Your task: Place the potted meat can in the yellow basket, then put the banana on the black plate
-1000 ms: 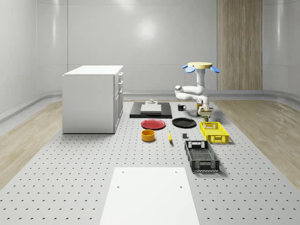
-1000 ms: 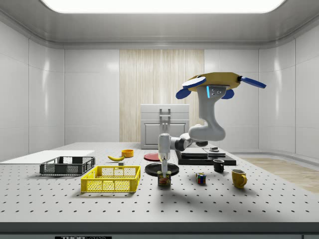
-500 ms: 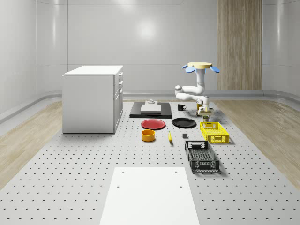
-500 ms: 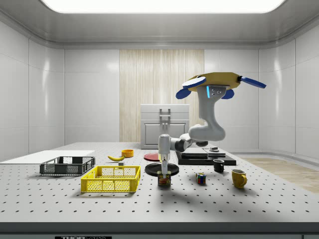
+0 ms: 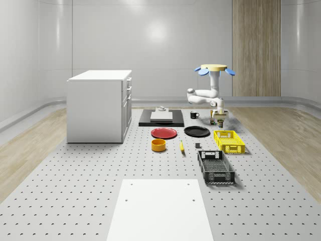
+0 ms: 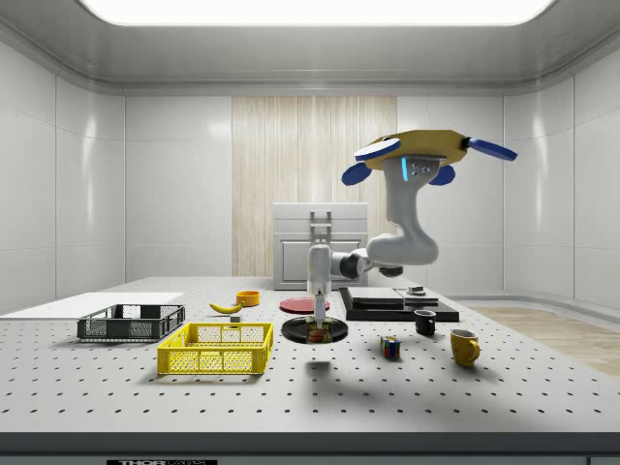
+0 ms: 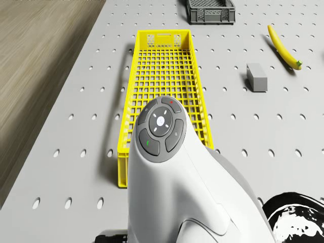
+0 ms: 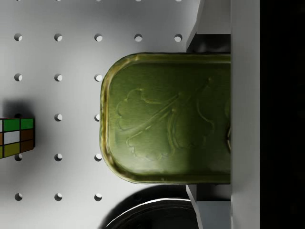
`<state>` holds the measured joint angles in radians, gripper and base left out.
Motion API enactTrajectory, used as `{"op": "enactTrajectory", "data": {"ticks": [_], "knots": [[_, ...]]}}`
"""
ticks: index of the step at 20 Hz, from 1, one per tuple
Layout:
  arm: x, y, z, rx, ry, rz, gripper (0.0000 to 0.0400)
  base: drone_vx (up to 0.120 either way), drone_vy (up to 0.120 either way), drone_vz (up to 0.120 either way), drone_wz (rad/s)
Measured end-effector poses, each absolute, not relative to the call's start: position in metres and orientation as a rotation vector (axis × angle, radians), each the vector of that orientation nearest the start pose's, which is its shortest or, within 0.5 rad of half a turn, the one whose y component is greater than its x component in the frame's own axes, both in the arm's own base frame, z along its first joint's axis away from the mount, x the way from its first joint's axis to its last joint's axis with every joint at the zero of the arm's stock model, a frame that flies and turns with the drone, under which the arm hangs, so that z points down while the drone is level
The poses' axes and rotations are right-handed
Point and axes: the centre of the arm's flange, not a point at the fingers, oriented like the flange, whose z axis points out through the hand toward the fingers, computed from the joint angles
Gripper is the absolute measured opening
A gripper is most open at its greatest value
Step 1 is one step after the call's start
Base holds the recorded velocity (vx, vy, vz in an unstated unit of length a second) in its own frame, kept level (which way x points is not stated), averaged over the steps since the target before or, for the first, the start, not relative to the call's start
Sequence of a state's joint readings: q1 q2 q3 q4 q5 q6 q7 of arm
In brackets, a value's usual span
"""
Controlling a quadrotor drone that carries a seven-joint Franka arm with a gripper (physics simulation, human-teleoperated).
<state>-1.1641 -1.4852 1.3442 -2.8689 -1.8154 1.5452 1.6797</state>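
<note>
Two placements are required, and neither is judged complete. The potted meat can (image 8: 167, 117) is pinched between the fingers of the gripper (image 6: 319, 327) and is carried clear of the table (image 5: 90, 191), with its shadow visible below it in the side view. In that view the can hangs in front of the black plate (image 6: 291, 331), to the right of the yellow basket (image 6: 215, 349) and apart from it. The drone (image 6: 423, 150) is seen hovering above the table, with the arm reaching down from it to the can.

The yellow basket is shown without contents in the drone view. The banana (image 7: 283, 48) lies on the table beyond the basket, near a small grey block (image 7: 256, 77), and is untouched. A colour cube (image 8: 16, 137) rests on the table beside the carried can.

Remaining work, as judged: transfer of the can over the basket, release, then pickup and placement of the banana on the black plate.
</note>
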Motion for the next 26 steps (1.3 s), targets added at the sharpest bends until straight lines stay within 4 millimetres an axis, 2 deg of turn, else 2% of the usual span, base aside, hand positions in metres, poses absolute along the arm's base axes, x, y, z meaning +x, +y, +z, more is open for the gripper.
{"op": "enactTrajectory", "data": {"ticks": [6, 26], "knots": [[0.3068, 0.0003, 0.4896, -0.005, 0.003, 0.779, 0.0291, 0.120, 0.000, 0.107, 0.000], [0.3068, 0.0002, 0.4869, -0.005, 0.003, 0.778, 0.0290, 0.120, 0.000, 0.000, 0.000]]}}
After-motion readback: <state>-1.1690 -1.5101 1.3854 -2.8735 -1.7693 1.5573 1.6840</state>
